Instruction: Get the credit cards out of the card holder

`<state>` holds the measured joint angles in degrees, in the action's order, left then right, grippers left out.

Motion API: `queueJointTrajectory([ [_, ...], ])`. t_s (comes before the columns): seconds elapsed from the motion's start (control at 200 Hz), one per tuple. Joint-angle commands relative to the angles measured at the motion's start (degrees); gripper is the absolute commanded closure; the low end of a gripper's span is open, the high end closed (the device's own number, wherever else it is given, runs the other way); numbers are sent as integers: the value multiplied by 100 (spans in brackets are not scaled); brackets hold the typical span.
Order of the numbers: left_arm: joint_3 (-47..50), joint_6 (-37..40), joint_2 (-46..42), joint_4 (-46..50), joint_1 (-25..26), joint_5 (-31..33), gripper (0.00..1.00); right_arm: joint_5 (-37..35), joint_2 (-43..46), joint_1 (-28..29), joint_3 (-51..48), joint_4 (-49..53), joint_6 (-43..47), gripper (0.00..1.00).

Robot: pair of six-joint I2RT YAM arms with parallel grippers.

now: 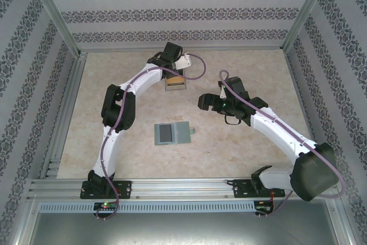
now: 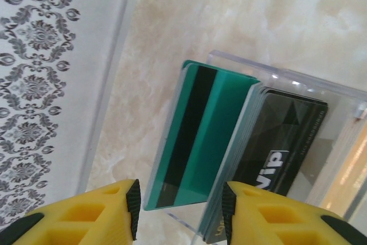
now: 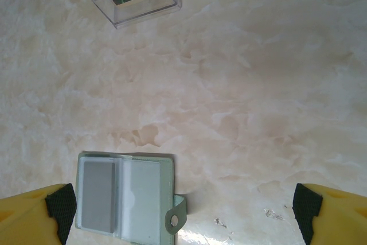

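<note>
Yellow-fingered, the left gripper [image 2: 180,206] hangs over a clear box [image 2: 304,84] at the far middle of the table [image 1: 223,153]. Its jaws are partly apart. Its own wrist camera gives what the overhead view cannot: the credit cards [image 2: 246,142] stand on edge in that box. A teal card [image 2: 198,136] with a black stripe leans at the front, and dark cards [image 2: 284,139] marked "VIP" stand packed just behind it. The teal card's near end lies between the two black pads [image 2: 133,207]. A sliver of space shows on the right-hand side, so nothing looks pinched. From above, only the box under the left arm's wrist can be made out. The right gripper [image 3: 182,207] is spread as wide as it goes, one finger at each lower corner of its wrist view, holding and touching nothing. Below it the card holder [image 3: 123,199] lies open and flat on the table, well apart from the box, with its small tab [image 3: 175,218] sticking out to one side. One inner panel looks grey and the other pale. Whether a card sits in either pocket cannot be told. That same view shows a tan face inside the box.
</note>
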<state>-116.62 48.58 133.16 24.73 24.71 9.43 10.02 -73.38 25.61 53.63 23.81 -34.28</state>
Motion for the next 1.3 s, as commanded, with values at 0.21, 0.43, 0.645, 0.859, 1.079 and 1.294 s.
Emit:
queueJointTrajectory([
  [0.21, -128, -204, 209, -459, -132, 285, 56, 131, -104, -41, 100, -38, -37, 2],
  [0.43, -134, -229, 297, -639, -177, 432, 56, 167, -158, -38, 147, -38, -28, 2],
  [0.645, -236, -322, 439, -793, -201, 561, 54, 167, -145, -21, 147, -34, -43, 2],
  [0.859, -300, -463, 522, -900, -229, 702, 54, 158, -141, 23, 143, -4, -70, 2],
  [1.079, -456, -1017, 245, -645, -229, 602, 52, 140, -140, 49, 109, -29, -63, 2],
  [1.294, -789, -1939, -147, -38, -273, 407, 44, 70, -314, 50, 211, -86, 85, 2],
])
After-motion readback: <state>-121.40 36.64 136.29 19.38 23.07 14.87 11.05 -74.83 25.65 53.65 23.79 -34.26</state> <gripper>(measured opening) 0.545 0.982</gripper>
